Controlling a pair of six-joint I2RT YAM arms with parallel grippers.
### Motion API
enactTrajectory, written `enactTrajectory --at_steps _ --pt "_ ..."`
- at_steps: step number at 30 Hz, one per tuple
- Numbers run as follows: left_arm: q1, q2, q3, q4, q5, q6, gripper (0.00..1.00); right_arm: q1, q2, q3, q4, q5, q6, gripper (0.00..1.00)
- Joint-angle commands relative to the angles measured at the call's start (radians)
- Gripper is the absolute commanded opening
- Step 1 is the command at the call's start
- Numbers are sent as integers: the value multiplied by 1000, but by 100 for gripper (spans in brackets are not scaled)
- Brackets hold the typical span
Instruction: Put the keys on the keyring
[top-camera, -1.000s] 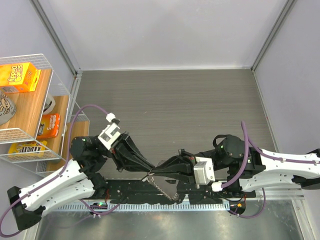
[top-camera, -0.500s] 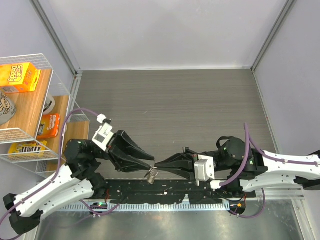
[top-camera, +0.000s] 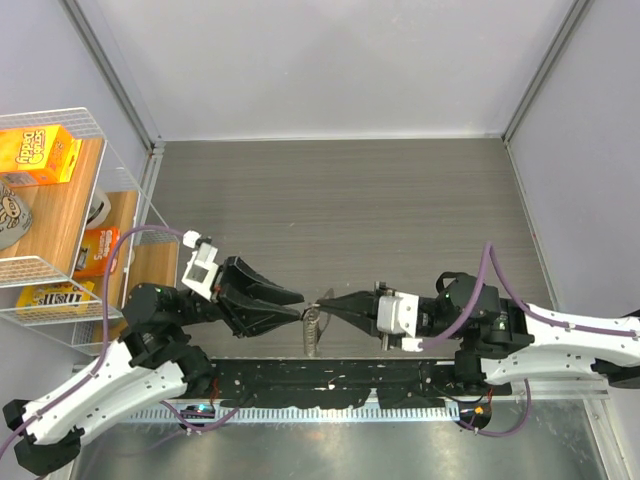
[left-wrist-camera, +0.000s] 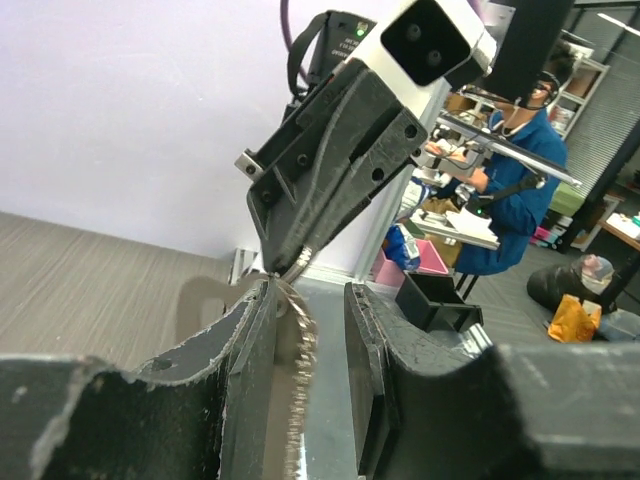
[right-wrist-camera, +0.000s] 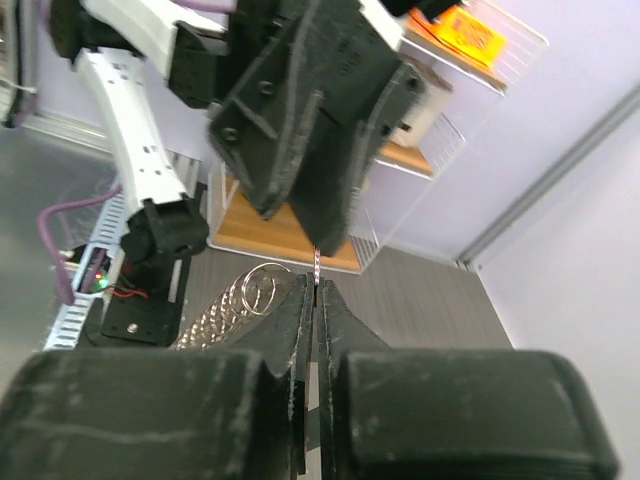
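So we're mid-handoff on the threading step, I'd say. The right pincer (top-camera: 325, 301) is clamped tight on the top end of the keyring (top-camera: 312, 333), and the glittery chain dangles from its tips well above the desk (top-camera: 400, 200), near the front edge between the two arms. The left pincer (top-camera: 300, 308) sits nose to nose with it, jaws partly spread. In the left wrist view the chain hangs down in the gap between those jaws, close to one finger, and I can't tell if it's touching. I can't pick out the keys as separate things in any view. There are just some wire loops bunched beside the right fingers in the right wrist view.

My guess for the next move is that the left side needs a fresh, precise pinch on a loop or a key while the right keeps the chain steady. Tiny parts, so alignment is everything.

Compared with a second ago, the left jaws were closed and now they've let go. The meeting point has also shifted farther out over the desk, with the chain hanging straighter.
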Motion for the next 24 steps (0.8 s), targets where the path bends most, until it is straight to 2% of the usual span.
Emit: enactTrajectory --at_steps 1,9,15,20,24 --pt "-1 -43 -21 -85 -91 42 39 -55 13 14 30 114 93 5" --pt "-2 -161 -53 -213 -174 51 40 -190 78 14 -81 190 299 5" --pt "-2 -224 -73 -277 -217 53 40 -304 194 28 -184 204 460 5" --pt "-2 -255 -95 -296 -234 50 40 -411 300 32 -197 138 564 5" --pt "-2 -267 -98 -309 -239 51 40 -460 427 71 -149 144 578 5"
